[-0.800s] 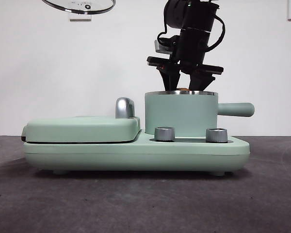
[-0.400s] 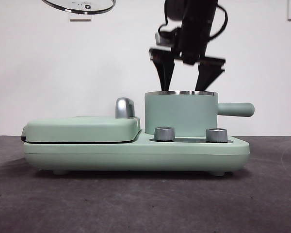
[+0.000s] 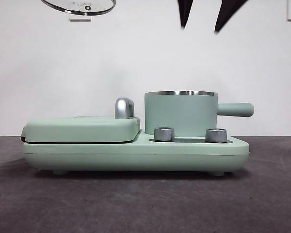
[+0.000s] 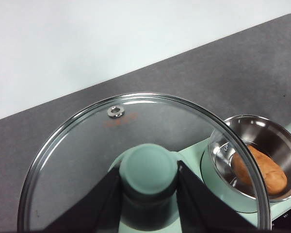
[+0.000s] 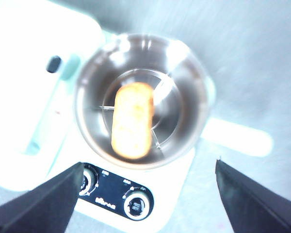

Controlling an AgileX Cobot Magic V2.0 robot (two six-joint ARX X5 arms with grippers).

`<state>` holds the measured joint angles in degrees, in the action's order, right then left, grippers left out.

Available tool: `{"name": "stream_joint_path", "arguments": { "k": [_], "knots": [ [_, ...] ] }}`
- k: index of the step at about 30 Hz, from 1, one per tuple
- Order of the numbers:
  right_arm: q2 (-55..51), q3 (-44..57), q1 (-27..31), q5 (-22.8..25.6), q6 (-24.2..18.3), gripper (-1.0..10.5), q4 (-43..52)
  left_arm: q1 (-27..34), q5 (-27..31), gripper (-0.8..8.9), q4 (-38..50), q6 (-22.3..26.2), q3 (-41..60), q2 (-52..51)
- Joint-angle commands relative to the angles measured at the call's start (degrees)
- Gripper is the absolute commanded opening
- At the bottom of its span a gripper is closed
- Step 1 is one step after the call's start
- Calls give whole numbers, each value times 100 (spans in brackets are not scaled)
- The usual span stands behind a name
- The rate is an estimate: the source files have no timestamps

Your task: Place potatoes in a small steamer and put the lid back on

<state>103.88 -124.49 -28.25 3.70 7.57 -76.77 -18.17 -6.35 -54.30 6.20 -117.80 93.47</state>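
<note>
While potato (image 5: pixel 131 120) fills steamer (image 3: pixel 180 114), lid (image 4: pixel 136 160) seems gripped.

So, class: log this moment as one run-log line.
potato: in steamer | right gripper: open, above | left gripper: shut on lid, aloft

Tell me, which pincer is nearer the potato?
Right. The right pincer hangs open directly above the potato inside the steamer; the left pincer holds the lid off to one side.

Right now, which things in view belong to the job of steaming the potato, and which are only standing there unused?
Belong to the job:
- potato, lying inside the small steamer
- lid, held up by the left gripper
- right gripper, open above the steamer

Unused:
- flat green grill cover
- two control knobs
</note>
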Motion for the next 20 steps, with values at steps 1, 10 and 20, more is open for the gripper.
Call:
{"name": "stream_joint_path", "arguments": {
  "k": [1, 10, 20],
  "knots": [
    [-306, -70, -168, 175, -52, 428, -431, -33, -33, 5, 151, -52, -170, 24],
    [-2208, 1064, -577, 321, -50, 428, -424, -120, -35, 5, 140, -131, -170, 44],
    [-5108, 3886, -977, 407, 702, 428, 800, -625, -39, 5, 122, -170, -168, 177]
  ]
}}
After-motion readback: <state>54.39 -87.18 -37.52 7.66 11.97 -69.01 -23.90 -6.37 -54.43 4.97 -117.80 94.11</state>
